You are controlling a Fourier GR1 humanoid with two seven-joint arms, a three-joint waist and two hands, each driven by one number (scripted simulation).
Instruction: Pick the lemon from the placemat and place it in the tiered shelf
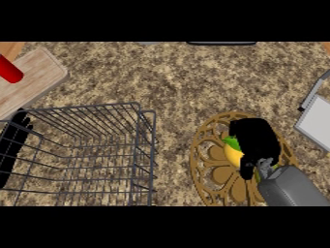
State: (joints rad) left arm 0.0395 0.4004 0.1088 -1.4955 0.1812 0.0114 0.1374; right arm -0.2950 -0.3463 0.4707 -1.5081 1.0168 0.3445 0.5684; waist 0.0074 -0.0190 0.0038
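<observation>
A yellow lemon (233, 151) with a green tip lies on the round brown openwork placemat (209, 162) at the lower right. My right hand (254, 140) covers most of the lemon from above, its fingers curled down round it. A dark wire basket stands at the lower left. My left hand (3, 147) shows behind the basket's left wall, fingers straight and pointing up, at rest.
A red can (3, 68) stands on a wooden cutting board (24, 85) at the upper left. The tiered shelf with a metal frame (328, 121) sits at the right edge. Speckled counter top lies between the basket and the placemat.
</observation>
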